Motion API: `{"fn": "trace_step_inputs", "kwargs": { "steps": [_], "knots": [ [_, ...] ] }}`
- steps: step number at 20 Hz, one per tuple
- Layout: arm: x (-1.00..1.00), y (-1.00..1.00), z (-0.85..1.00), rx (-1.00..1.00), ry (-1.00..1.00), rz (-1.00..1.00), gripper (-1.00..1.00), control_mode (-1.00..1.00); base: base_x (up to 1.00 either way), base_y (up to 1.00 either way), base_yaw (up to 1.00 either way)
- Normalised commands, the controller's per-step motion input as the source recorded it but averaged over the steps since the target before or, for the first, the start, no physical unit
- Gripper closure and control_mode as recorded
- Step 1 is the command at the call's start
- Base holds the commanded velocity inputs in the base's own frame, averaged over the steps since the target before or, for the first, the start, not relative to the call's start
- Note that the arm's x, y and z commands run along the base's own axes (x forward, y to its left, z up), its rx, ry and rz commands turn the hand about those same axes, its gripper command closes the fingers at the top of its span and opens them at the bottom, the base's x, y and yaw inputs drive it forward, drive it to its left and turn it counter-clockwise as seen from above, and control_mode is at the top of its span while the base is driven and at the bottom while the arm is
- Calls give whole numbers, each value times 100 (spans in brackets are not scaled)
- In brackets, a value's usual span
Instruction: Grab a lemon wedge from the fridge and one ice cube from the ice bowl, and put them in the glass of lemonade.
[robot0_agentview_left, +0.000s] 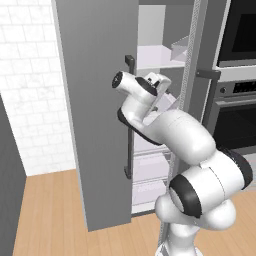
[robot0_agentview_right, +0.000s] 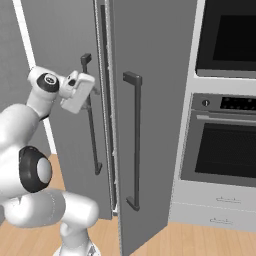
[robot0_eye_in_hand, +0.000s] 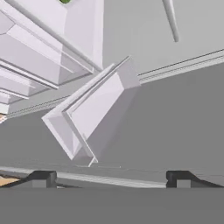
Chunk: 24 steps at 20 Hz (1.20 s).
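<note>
1. Right now my gripper (robot0_eye_in_hand: 111, 178) stands spread wide with nothing between its fingertips (robot0_eye_in_hand: 43, 177), pointed into the fridge (robot0_agentview_left: 95, 110).
2. Its right door stands swung open; my hand sits at the gap beside the left door's dark bar handle (robot0_agentview_left: 129, 125), as the left base view shows.
3. White shelves (robot0_agentview_left: 157, 56) and clear drawers (robot0_agentview_left: 150, 167) show inside the cabinet; I cannot tell what the drawers hold.
4. A pale bin (robot0_eye_in_hand: 94, 116) on the door's inner face shows tilted in my hand view; its contents are not visible.
5. Up at the top edge of my hand view, a small green sliver rests on a white shelf, well apart from my fingertips.
6. Beside the fridge's open right door (robot0_agentview_right: 150, 115) is a wall oven (robot0_agentview_right: 225, 145).
</note>
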Motion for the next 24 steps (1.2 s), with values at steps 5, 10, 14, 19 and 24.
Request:
{"fn": "trace_step_inputs", "kwargs": {
  "steps": [5, 10, 14, 19, 24],
  "knots": [
    [2, -37, 0, -10, 11, -11, -100, -100, 0, 0, 0],
    [0, -42, 0, -8, 12, -16, -100, -100, 0, 0, 0],
    [0, -41, 0, -6, 11, -18, -100, -100, 0, 0, 0],
    [-2, -39, 0, -5, 8, -19, -100, -100, 0, 0, 0],
    [-29, -33, 0, -5, 2, -15, -100, -100, 0, 0, 0]
  ]
}}
